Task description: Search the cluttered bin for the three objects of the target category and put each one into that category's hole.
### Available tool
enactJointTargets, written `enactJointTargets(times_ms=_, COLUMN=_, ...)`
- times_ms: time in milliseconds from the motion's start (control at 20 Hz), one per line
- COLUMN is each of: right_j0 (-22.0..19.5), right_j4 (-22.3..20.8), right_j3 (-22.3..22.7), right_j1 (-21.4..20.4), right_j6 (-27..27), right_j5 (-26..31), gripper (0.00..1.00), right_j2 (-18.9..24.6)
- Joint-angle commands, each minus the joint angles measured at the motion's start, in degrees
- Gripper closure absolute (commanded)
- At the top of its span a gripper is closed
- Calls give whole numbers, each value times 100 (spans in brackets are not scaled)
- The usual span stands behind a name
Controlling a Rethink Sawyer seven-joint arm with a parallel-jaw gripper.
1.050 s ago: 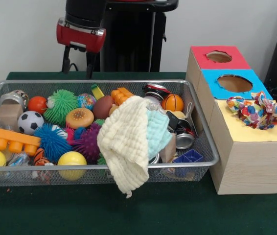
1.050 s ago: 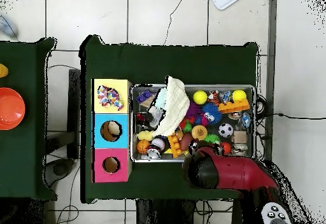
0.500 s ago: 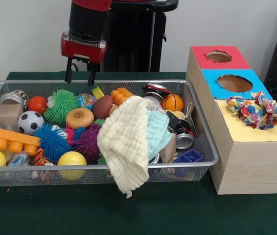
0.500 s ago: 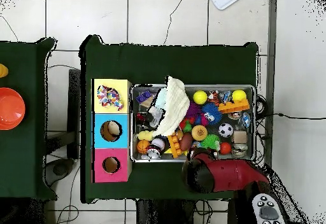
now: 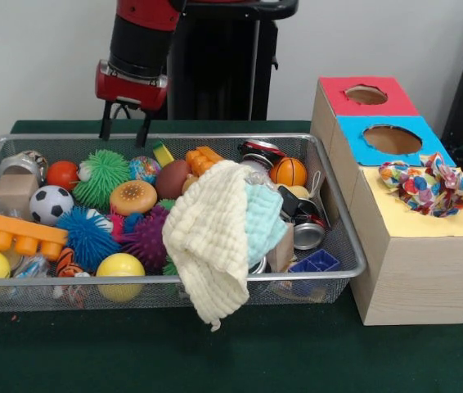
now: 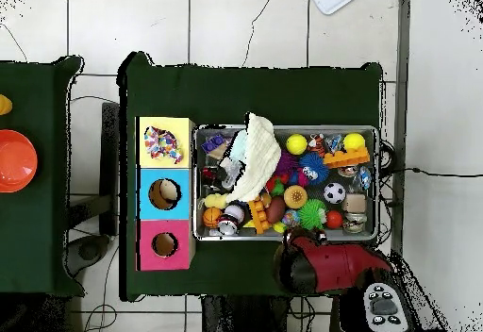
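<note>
My gripper [image 5: 123,129] hangs open and empty over the far rim of the wire bin [image 5: 342,246], just above a green spiky ball [image 5: 102,176]. The bin holds a cream cloth [image 5: 211,237] draped over its front edge, a pale blue cloth [image 5: 262,217], a soccer ball [image 5: 50,203], a small basketball [image 5: 288,171], a yellow ball [image 5: 120,266], metal cans [image 5: 307,233] and an orange block [image 5: 11,232]. Beside it stands the sorting box, with a red hole [image 5: 366,94], a blue hole [image 5: 392,139] and a yellow top carrying a colourful cloth [image 5: 428,187]. From overhead the red arm [image 6: 307,260] hides the gripper.
Blue [image 5: 87,236] and purple [image 5: 146,239] spiky balls, a burger toy [image 5: 132,196] and a brown football [image 5: 172,178] crowd the bin's middle. In the overhead view the sorting box [image 6: 165,193] touches the bin's left side, and an orange bowl [image 6: 16,160] rests on a separate table.
The gripper came down from the top of the front view to the bin's far rim, then shifted slightly left. Nothing in the bin has moved.
</note>
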Motion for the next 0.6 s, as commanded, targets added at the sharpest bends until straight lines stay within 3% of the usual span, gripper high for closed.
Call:
enactJointTargets(times_ms=50, right_j0=-501, right_j4=-328, right_j3=-509, right_j1=111, right_j6=126, right_j5=-154, gripper=0, right_j2=249)
enactJointTargets(times_ms=300, right_j0=-2304, right_j4=-649, right_j3=360, right_j1=-627, right_j6=-1492, right_j5=669, gripper=0, right_j2=2314)
enactJointTargets(times_ms=350, right_j0=-2473, right_j4=-601, right_j3=437, right_j1=-717, right_j6=-1701, right_j5=882, gripper=0, right_j2=2458)
enactJointTargets(times_ms=450, right_j0=-1939, right_j4=-1054, right_j3=-29, right_j1=-579, right_j6=-1220, right_j5=441, gripper=0, right_j2=1770)
enactJointTargets(times_ms=600, right_j0=-1551, right_j4=-1289, right_j3=-348, right_j1=-197, right_j6=-422, right_j5=3, gripper=0, right_j2=1236)
